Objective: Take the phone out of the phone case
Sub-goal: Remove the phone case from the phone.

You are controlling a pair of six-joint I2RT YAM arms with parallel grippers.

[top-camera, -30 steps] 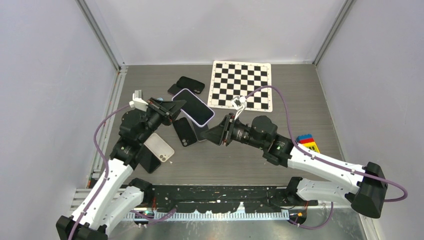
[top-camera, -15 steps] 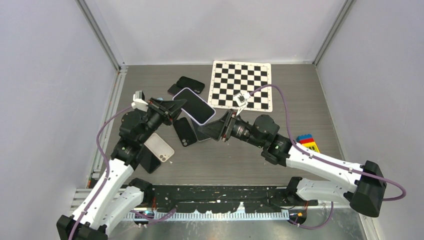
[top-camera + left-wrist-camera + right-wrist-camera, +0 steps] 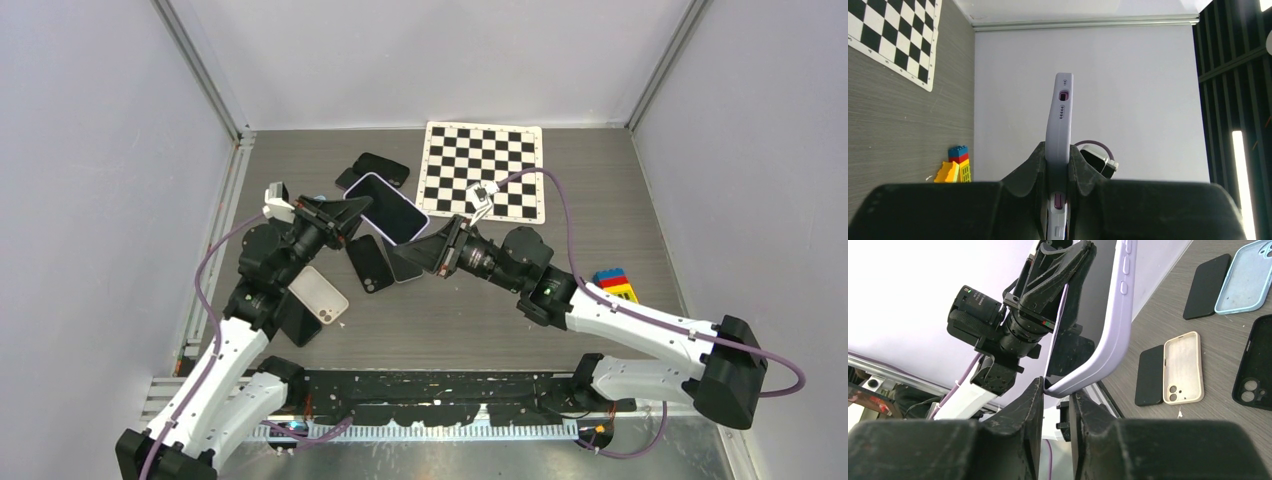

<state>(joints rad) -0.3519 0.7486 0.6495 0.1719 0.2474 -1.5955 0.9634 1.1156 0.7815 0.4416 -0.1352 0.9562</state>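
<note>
A phone in a lilac case hangs in the air over the mat, screen up and tilted. My left gripper is shut on its left end; in the left wrist view the case stands edge-on between the fingers of that gripper. My right gripper is at the case's near right corner. In the right wrist view its narrowly spaced fingers pinch that corner of the case at the gripper's tips, one on the screen side and one on the back.
Loose on the mat are a cream case, a black case, a black phone and a dark slab. A checkerboard lies at the back, coloured blocks at the right.
My right gripper has moved up slightly and closed on the phone's near right corner. The left gripper has kept the cased phone nearly still.
</note>
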